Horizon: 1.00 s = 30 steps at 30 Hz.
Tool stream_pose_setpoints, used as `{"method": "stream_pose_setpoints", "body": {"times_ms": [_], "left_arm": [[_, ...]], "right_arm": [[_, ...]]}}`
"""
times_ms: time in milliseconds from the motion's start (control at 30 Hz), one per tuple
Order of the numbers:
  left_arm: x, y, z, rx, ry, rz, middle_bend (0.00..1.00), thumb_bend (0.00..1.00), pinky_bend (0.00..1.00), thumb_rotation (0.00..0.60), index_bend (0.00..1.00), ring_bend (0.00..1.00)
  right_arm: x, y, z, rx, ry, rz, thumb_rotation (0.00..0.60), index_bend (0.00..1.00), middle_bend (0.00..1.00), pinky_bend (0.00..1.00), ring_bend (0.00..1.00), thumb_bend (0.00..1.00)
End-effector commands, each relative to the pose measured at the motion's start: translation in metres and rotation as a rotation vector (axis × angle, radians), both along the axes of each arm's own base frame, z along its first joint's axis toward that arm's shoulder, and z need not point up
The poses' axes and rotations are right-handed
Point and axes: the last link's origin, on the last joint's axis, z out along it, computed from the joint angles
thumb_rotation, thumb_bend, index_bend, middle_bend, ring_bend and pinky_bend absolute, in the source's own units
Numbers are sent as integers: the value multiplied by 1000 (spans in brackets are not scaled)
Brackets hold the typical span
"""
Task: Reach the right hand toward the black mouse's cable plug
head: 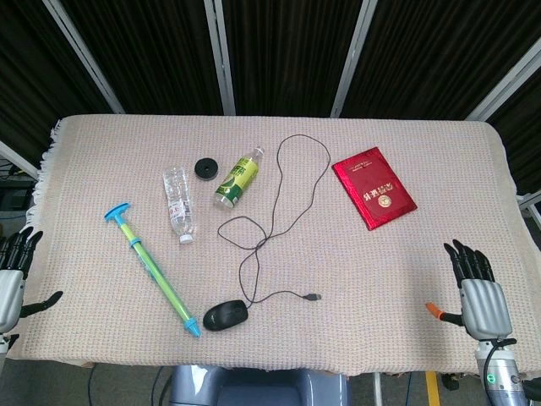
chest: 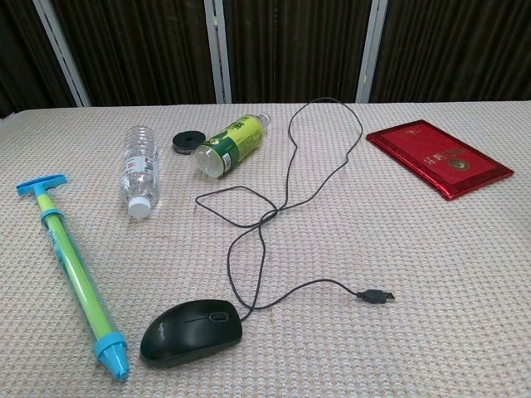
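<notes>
A black mouse [head: 225,315] [chest: 191,331] lies near the table's front edge. Its thin black cable loops far up the cloth and comes back to a USB plug [head: 313,298] [chest: 375,295] lying free to the mouse's right. My right hand [head: 478,288] hovers open at the front right corner, fingers spread, well to the right of the plug and not touching it. My left hand [head: 12,275] sits open at the front left edge, far from the mouse. The chest view shows neither hand.
A green and blue syringe-like pump [head: 154,270] lies diagonally left of the mouse. A clear bottle [head: 178,204], a green-labelled bottle [head: 238,178] and a black cap [head: 205,169] lie behind. A red booklet [head: 374,187] lies at the back right.
</notes>
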Motion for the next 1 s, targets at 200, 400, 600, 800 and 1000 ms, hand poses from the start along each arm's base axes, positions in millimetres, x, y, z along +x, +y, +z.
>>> {"method": "stream_pose_setpoints", "body": {"times_ms": [200, 400, 600, 800, 1000], "left_arm": [[-1, -1, 2, 4, -7, 7, 0, 89, 0, 600, 0, 0], [-2, -2, 1, -1, -7, 15, 0, 87, 0, 600, 0, 0], [-2, -3, 2, 3, -16, 25, 0, 88, 0, 600, 0, 0], [-1, -4, 2, -2, -8, 19, 0, 86, 0, 600, 0, 0], [-2, -5, 3, 9, -9, 19, 0, 88, 0, 600, 0, 0]], "right_arm": [[2, 0, -3, 17, 4, -2, 600, 0, 0, 0, 0, 43], [3, 0, -4, 20, -3, 0, 600, 0, 0, 0, 0, 43], [4, -1, -6, 32, -6, 1, 600, 0, 0, 0, 0, 42], [5, -2, -4, 34, -26, 2, 600, 19, 0, 0, 0, 50], [12, -7, -11, 73, -42, 23, 600, 164, 43, 0, 0, 61]]}}
